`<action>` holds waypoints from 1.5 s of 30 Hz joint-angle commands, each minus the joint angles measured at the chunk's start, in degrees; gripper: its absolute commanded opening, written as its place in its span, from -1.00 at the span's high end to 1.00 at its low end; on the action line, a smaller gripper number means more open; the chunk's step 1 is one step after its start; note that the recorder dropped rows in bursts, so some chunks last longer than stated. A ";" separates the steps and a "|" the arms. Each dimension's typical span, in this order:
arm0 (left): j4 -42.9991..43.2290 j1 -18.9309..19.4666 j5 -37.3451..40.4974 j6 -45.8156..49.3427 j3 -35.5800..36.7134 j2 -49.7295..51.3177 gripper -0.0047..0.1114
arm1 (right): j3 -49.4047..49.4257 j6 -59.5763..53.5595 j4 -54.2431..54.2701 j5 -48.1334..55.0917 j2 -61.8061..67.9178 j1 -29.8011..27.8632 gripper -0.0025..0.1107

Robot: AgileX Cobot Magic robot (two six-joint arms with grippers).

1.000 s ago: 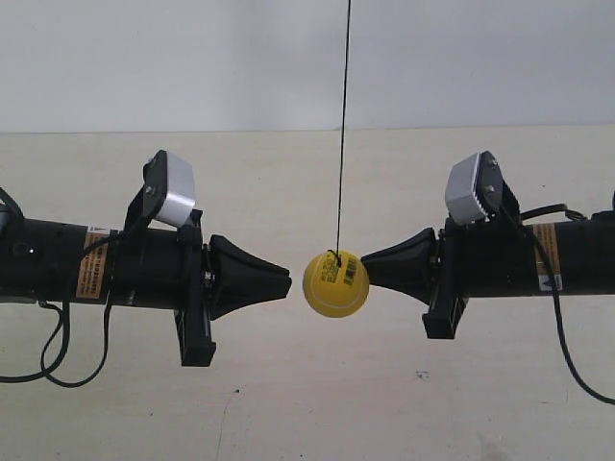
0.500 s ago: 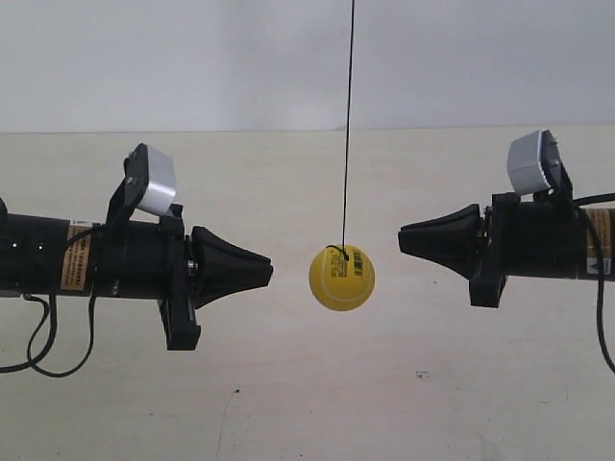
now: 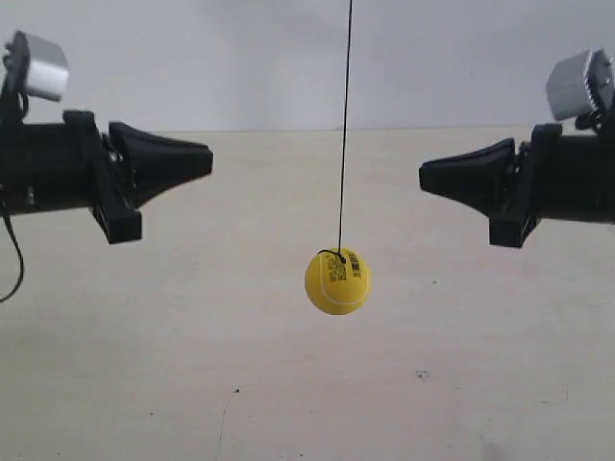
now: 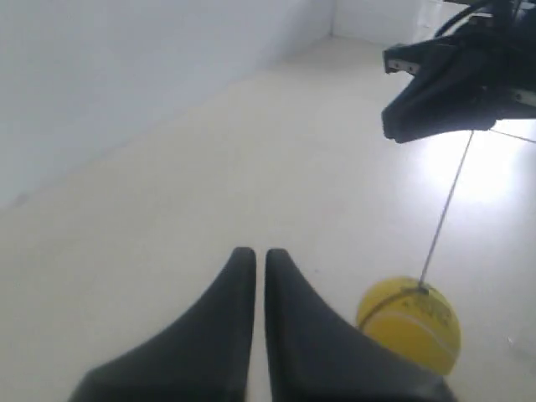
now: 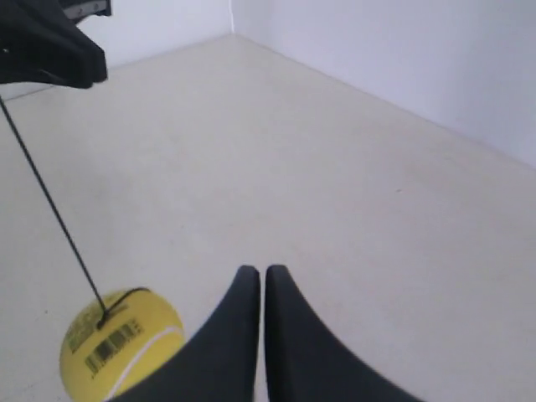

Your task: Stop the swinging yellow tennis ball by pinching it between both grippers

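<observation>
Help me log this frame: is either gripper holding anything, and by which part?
Nothing is held. The left gripper and right gripper are both shut on nothing, apart from the ball, which hangs lower down on its string.

Bare lab-like room, white walls (image 3: 192, 58), pale floor (image 3: 192, 384)

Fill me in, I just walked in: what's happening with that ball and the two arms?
Two robot arms face each other across a yellow tennis ball hanging on a black string. Neither touches it: the left hand and right hand are both shut, off to either side and higher than the ball. It is not pinched.
</observation>
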 commanded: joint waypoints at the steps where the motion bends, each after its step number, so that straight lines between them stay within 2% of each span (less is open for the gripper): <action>1: -5.09 0.23 8.95 -3.66 -0.15 -9.89 0.84 | -0.14 6.73 -0.60 7.14 -12.96 -0.46 0.96; 2: -5.65 0.23 12.26 -4.66 -0.15 -12.65 0.84 | -0.14 8.09 -0.60 9.09 -15.64 -0.46 0.96; 3: -6.43 0.23 20.05 -6.22 -0.15 -18.49 0.84 | -0.14 11.38 -1.09 13.82 -22.76 -0.46 0.96; 4: -7.28 0.23 23.31 -6.48 0.08 -21.56 0.84 | -0.14 12.97 -1.40 16.03 -26.44 -0.46 0.96; 5: -10.56 0.23 32.41 -6.20 0.69 -28.10 0.84 | -0.14 17.69 -1.51 23.21 -33.81 -0.46 0.96; 6: -11.73 0.23 35.74 -5.93 1.13 -30.81 0.84 | -0.14 19.54 -1.61 26.10 -36.65 -0.46 0.96; 7: -14.50 0.23 42.29 -4.37 2.12 -37.91 0.84 | 0.13 23.13 -2.49 31.68 -43.53 -0.46 0.96; 8: -15.81 0.23 45.44 -3.33 3.34 -44.35 0.84 | 1.00 23.68 -3.18 33.74 -49.01 -0.46 0.96; 12: -15.92 0.23 46.58 -2.94 7.31 -64.46 0.84 | 5.70 23.45 -3.28 35.42 -63.06 -0.46 0.96; 16: -15.92 0.23 53.08 -3.97 12.19 -85.15 0.84 | 13.40 23.18 -1.62 37.82 -76.07 -0.46 0.96; 23: -15.92 0.37 54.19 -11.29 16.04 -85.27 0.84 | 20.03 24.83 -0.51 38.89 -88.44 -0.46 0.96; 30: -15.92 0.37 54.19 -11.59 19.70 -85.39 0.84 | 20.13 29.49 0.24 38.41 -88.44 -0.46 0.96; 36: -15.92 0.37 54.19 -11.59 20.03 -85.39 0.84 | 20.13 33.34 0.24 36.36 -88.44 -0.46 0.96; 45: -15.92 0.37 54.19 -11.59 20.03 -85.39 0.84 | 20.13 33.34 0.24 36.14 -88.44 -0.46 0.96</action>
